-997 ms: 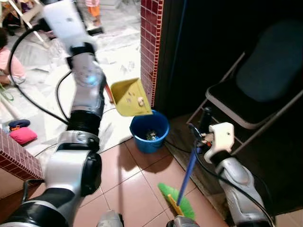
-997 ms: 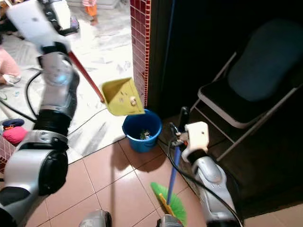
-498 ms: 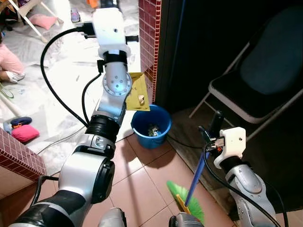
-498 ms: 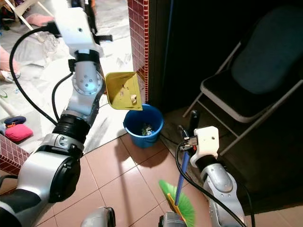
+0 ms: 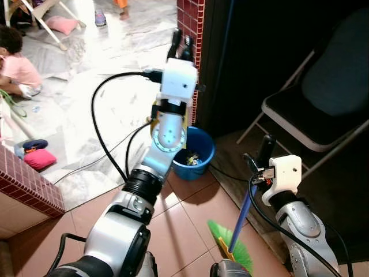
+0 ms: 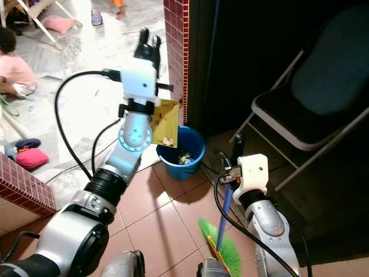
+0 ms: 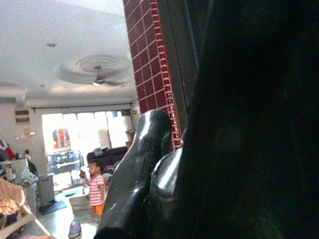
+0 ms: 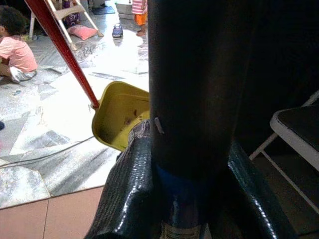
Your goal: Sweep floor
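My left gripper (image 6: 147, 40) is raised high beside the red tiled pillar, fingers pointing up, shut on the red handle (image 8: 60, 45) of the yellow dustpan (image 6: 165, 122). The dustpan hangs steeply tilted over the blue bucket (image 6: 183, 153), which has rubbish in it; a few scraps cling to the pan. Lower right, my right gripper (image 5: 264, 149) is shut on the blue broom handle (image 5: 243, 216). The broom's green bristles (image 5: 230, 257) rest on the brown tiles. In the right wrist view the fingers (image 8: 127, 189) clasp the handle.
A dark folding chair (image 5: 323, 109) stands at the right in the shaded room. The red tiled pillar (image 5: 193, 23) is just behind the bucket. A child (image 5: 17, 63) sits on the marble floor at far left, near a pink cushion (image 5: 39, 158) and a low tiled wall (image 5: 29, 184).
My left arm has swung right and down towards the pillar, tipping the dustpan steeper over the bucket. The right arm and broom have barely moved.
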{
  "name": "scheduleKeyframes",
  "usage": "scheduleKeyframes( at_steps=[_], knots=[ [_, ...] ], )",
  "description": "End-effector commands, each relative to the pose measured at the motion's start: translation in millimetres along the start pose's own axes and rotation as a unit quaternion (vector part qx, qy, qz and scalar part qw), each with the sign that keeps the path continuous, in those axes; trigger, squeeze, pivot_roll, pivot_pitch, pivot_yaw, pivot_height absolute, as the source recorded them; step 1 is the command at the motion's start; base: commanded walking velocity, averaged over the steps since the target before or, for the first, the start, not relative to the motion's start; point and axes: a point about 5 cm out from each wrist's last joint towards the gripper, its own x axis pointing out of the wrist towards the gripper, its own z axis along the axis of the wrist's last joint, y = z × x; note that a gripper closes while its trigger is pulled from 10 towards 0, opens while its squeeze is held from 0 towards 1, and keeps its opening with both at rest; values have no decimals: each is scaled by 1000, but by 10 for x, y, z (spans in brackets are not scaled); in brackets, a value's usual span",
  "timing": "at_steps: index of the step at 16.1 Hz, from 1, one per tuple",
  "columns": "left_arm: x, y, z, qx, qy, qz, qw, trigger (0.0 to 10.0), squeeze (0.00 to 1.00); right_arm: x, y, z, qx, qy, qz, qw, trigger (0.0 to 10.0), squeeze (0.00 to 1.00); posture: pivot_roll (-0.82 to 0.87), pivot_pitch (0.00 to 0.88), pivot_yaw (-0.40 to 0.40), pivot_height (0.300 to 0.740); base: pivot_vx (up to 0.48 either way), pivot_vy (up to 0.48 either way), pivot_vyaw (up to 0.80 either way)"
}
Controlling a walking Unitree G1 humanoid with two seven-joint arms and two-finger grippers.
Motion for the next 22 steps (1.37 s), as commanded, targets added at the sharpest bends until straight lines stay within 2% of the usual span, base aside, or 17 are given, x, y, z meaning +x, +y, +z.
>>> scheduleKeyframes(
  at_steps=[1, 5, 6, 8, 11, 18, 20, 22],
  knots=[
    [89, -160, 366, -42, -99, -23, 994, 10000, 0, 16, 14, 6, 4, 1, 3, 1000, 10000, 0, -291, 135, 62, 740, 0, 0, 0],
    [93, -148, 333, -43, -86, -13, 995, 10000, 0, 24, 13, 8, 3, -1, 4, 1000, 10000, 0, -290, 126, 61, 740, 0, 0, 0],
    [133, -108, 301, -61, -60, 16, 996, 10000, 0, 31, 11, 5, 3, 1, 4, 1000, 10000, 0, -284, 120, 59, 740, 0, 0, 0],
    [142, -103, 281, -85, -34, 35, 995, 10000, 0, 49, 24, -5, 4, 3, 7, 1000, 10000, 0, -278, 114, 57, 740, 0, 0, 0],
    [92, -125, 286, -105, -20, 41, 993, 10000, 0, 85, 53, -13, 5, 5, 12, 1000, 10000, 0, -271, 104, 57, 740, 0, 0, 0],
    [-8, -316, 450, -90, -80, -30, 992, 10000, 0, 125, 35, -11, 1, 1, 13, 1000, 10000, 0, -267, 85, 58, 740, 0, 0, 0],
    [-61, -407, 562, -96, -116, -80, 985, 10000, 0, 138, 33, -12, -1, 0, 12, 1000, 10000, 0, -267, 79, 60, 740, 0, 0, 0],
    [-145, -487, 598, -116, -121, -116, 979, 10000, 0, 159, 37, -14, -1, -2, 12, 1000, 10000, 0, -260, 75, 62, 740, 0, 0, 0]
  ],
)
